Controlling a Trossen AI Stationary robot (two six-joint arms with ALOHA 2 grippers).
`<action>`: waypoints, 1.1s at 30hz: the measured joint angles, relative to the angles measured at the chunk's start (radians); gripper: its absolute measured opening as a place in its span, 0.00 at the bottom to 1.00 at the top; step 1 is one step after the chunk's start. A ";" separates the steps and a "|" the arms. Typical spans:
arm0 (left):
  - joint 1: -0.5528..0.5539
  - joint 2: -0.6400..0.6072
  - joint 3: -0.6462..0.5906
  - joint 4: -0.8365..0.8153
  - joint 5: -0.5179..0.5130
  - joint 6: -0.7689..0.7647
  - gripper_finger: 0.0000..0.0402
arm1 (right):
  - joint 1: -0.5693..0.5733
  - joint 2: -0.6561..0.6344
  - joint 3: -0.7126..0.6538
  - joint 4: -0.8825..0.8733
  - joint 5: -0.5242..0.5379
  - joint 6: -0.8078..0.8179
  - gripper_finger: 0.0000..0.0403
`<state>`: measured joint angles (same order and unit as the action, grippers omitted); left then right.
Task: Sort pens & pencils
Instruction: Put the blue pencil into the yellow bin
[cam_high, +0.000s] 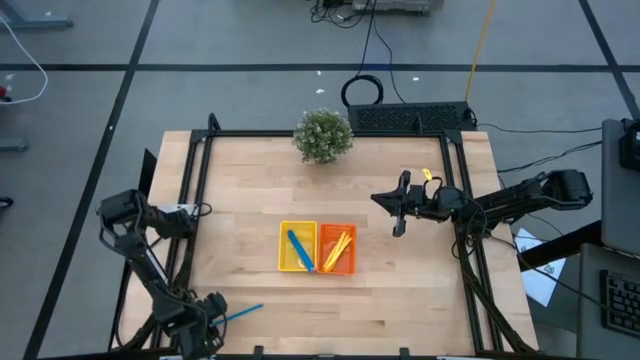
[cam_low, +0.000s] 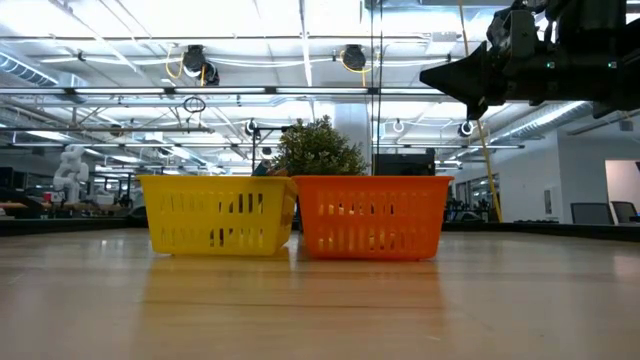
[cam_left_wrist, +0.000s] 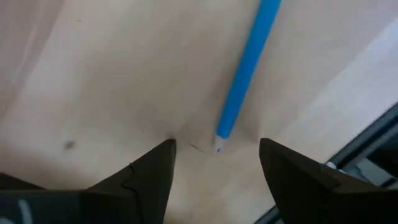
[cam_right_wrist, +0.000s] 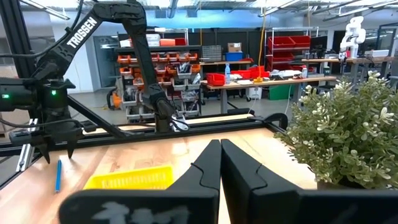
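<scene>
The left gripper (cam_left_wrist: 214, 165) hangs over the table's front left corner with its jaws spread apart, and between them a blue pen (cam_left_wrist: 245, 74) lies flat on the wooden table (cam_high: 250, 180). The right gripper (cam_right_wrist: 219, 163), jaws pressed together and empty, is raised over the table's right side, near a small plant (cam_high: 323, 135). At mid-table, the yellow tray (cam_high: 285, 258) holds blue pens (cam_high: 300, 249); the orange tray (cam_high: 349, 266) touching it holds yellow pencils (cam_high: 337, 248).
</scene>
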<state>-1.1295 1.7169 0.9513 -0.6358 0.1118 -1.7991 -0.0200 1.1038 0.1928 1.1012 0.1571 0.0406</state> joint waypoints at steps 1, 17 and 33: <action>0.002 0.008 0.002 0.001 0.002 0.002 0.60 | 0.000 0.000 0.000 0.000 0.000 0.000 0.00; 0.007 0.034 0.001 -0.059 -0.037 0.080 0.36 | 0.002 0.000 0.000 -0.024 -0.001 0.008 0.00; 0.008 0.035 -0.003 -0.053 -0.054 0.151 0.01 | 0.002 0.000 0.000 -0.030 -0.001 0.008 0.00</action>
<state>-1.1213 1.7523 0.9485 -0.6891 0.0574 -1.6486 -0.0185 1.1038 0.1928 1.0712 0.1558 0.0490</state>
